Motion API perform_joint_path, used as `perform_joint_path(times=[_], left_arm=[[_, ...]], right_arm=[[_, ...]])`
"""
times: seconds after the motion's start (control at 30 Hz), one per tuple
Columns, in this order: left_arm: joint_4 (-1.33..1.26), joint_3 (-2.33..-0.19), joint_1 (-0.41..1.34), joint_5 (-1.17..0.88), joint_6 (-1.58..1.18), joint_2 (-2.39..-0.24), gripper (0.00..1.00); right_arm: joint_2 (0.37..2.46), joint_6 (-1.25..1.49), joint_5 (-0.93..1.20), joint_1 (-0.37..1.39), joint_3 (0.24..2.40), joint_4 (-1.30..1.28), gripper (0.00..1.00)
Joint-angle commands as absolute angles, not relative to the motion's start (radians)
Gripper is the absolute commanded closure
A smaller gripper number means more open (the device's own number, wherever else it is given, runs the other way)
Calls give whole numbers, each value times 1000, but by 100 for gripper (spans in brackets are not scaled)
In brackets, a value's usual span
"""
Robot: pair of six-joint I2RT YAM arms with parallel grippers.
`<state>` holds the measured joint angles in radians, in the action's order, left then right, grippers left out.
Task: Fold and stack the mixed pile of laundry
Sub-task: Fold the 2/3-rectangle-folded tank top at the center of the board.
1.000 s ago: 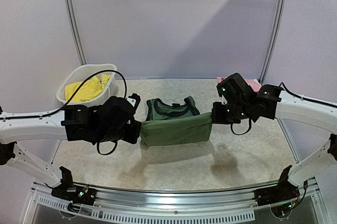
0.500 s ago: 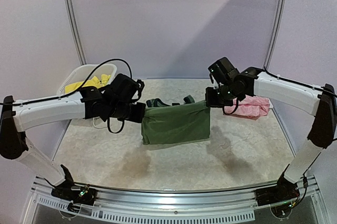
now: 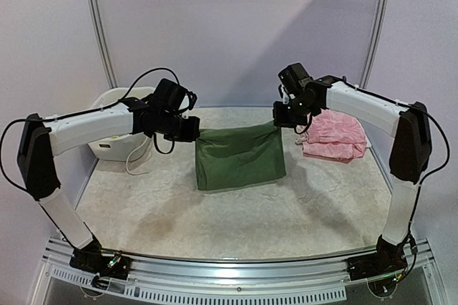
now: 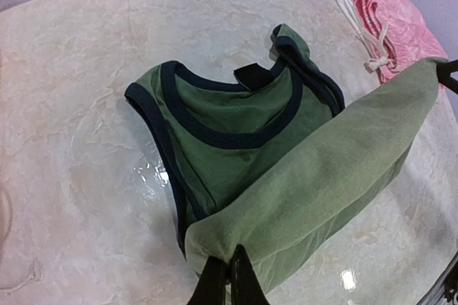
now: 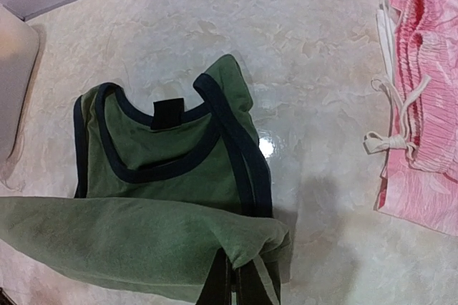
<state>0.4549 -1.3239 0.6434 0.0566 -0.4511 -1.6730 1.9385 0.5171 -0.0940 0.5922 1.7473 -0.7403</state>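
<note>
At the far left the white basket [image 3: 114, 149] sat at the back corner of the table [image 3: 236, 226], clear of the space I needed for folding. The left gripper [image 3: 194, 135] was pinched tight on one hem corner of the olive-green tank top [image 3: 240, 162], with only fabric between its closed jaws. I held it up off the surface so the lower half hung as a taut band. That band spanned across to the right gripper [image 3: 279, 120], which was clamped just as narrowly on the other hem corner. Matching the two heights made the edge run straight and smooth. In the wrist cameras the neckline and straps lay flat on the marbled top beneath the raised hem, so I judged this to be mid-fold, with the hem being carried over the chest. Further right, the pink garment [image 3: 335, 139] lay apart near the table's edge, probably where the stack would grow.
</note>
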Motion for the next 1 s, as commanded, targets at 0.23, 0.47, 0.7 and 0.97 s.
perform_joint_path(times=[0.23,0.47,0.7,0.97], left_arm=[[422,-1481,514,-99,-410,-1873,100],[407,-1567,462,-121,-403,-1994,100],[386,-1656,423,-159,-400,-2125,100],[363,-1765,390,-179,-402,-2257,100]], right_arm=[[2187,465,-18,527,2001,-753,100],[2290,451,50,491,2080,-686,100],[2384,451,93,466,2122,-614,100],[2471,469,133,440,2173,-504,98]])
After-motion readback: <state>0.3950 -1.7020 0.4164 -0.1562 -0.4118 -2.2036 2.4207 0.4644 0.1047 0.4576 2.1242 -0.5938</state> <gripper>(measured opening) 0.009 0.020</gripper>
